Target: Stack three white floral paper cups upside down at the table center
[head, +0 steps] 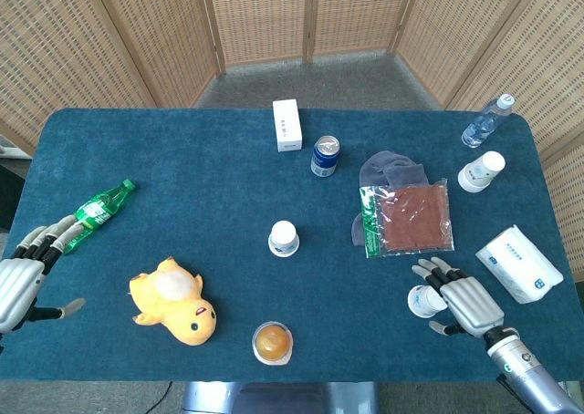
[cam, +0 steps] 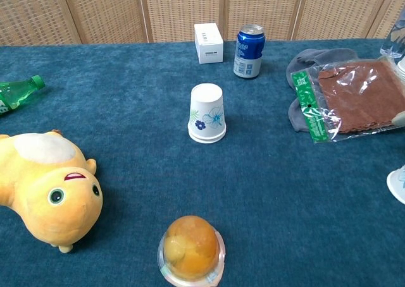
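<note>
One white floral cup (head: 284,238) (cam: 207,113) stands upside down at the table center. A second cup (head: 422,301) lies near the front right, and only its edge (cam: 398,184) shows in the chest view. My right hand (head: 465,305) sits right against this cup with fingers spread over it, and no grip shows. The third cup (head: 481,171) stands upside down at the far right. High above the table's left edge, my left hand (head: 18,282) holds nothing and its fingers are apart.
A yellow plush (head: 173,303) and a jelly cup (head: 273,342) lie front left of center. A green bottle (head: 99,210) lies left. At the back stand a white box (head: 286,125) and blue can (head: 325,156). A brown packet (head: 412,218), grey cloth (head: 392,170), tissue pack (head: 518,263) and water bottle (head: 486,120) fill the right.
</note>
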Robot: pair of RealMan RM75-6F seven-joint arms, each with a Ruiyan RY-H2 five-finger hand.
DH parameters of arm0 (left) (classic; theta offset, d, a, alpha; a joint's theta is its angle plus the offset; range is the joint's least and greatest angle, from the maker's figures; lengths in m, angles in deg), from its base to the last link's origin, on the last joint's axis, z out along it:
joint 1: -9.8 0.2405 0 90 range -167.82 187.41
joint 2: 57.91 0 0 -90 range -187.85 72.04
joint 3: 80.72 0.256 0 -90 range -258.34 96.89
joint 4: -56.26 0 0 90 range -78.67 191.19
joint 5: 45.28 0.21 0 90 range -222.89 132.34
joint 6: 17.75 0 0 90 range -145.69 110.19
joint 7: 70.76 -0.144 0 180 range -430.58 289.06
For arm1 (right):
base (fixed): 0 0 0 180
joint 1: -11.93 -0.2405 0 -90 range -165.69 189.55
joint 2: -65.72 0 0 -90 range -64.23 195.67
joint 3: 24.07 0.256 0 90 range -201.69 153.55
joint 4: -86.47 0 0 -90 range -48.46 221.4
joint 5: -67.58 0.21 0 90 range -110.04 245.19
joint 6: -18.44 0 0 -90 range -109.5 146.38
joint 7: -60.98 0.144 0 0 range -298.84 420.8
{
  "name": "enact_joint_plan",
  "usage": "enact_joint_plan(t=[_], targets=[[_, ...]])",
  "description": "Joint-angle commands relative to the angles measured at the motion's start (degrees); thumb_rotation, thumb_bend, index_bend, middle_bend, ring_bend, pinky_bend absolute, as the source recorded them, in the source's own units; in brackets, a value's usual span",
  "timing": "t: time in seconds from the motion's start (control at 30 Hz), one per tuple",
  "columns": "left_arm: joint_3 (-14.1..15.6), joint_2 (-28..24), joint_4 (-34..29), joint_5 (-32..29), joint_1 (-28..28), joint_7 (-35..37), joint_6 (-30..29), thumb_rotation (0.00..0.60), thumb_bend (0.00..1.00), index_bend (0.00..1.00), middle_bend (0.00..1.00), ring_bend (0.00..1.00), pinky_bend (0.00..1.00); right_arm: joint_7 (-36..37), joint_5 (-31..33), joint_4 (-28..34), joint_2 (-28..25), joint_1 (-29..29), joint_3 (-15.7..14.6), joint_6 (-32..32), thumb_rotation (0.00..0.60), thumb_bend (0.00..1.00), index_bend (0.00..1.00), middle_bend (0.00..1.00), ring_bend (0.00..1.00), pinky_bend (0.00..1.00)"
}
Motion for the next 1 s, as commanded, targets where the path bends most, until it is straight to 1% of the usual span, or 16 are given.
enact_joint_plan(t=[0.03, 0.37, 0.47, 0.63, 0.87, 1.0], targets=[[-0.2, 0.0, 0.1, 0.1, 0.2, 0.0, 0.2, 0.6, 0.23, 0.0, 0.0, 0.0, 0.02, 0.8, 0.4, -1.2, 0.6, 0.0, -0.2, 0.1, 0.6, 0.25, 0.11, 0.03, 0.0, 0.24], [-1.2, 0.1, -0.2, 0.1, 0.7, -0.9, 1.1, 0.6, 0.23, 0.0, 0.0, 0.0, 0.03, 3.6, -0.8, -5.9, 3.5, 0.3, -1.1, -1.6, 0.6, 0.26, 0.18, 0.13, 0.0, 0.33], [-1.4, 0.1, -0.3, 0.1, 1.0, -1.1, 1.1, 0.6, 0.23, 0.0, 0.0, 0.0, 0.03, 4.0, -1.0, -7.3, 4.5, 0.4, -1.1, -2.4, 0.6, 0.27, 0.2, 0.17, 0.01, 0.38], [-1.5, 0.1, -0.3, 0.5, 1.5, -1.1, 1.0, 0.6, 0.23, 0.0, 0.0, 0.0, 0.03, 5.0, -1.5, -9.7, 6.1, 0.6, -1.0, -4.0, 0.6, 0.3, 0.26, 0.23, 0.06, 0.46], [-1.6, 0.3, 0.0, 1.4, 2.5, -0.7, 0.5, 0.6, 0.22, 0.0, 0.0, 0.0, 0.03, 6.9, -1.8, -12.0, 7.7, 1.1, -1.5, -5.2, 0.6, 0.33, 0.34, 0.31, 0.14, 0.51], [-1.8, 0.5, 0.3, 1.3, 2.8, -0.4, 0.4, 0.6, 0.23, 0.0, 0.0, 0.0, 0.03, 7.4, -2.0, -12.3, 7.9, 1.1, -1.7, -5.7, 0.6, 0.35, 0.37, 0.33, 0.16, 0.54]])
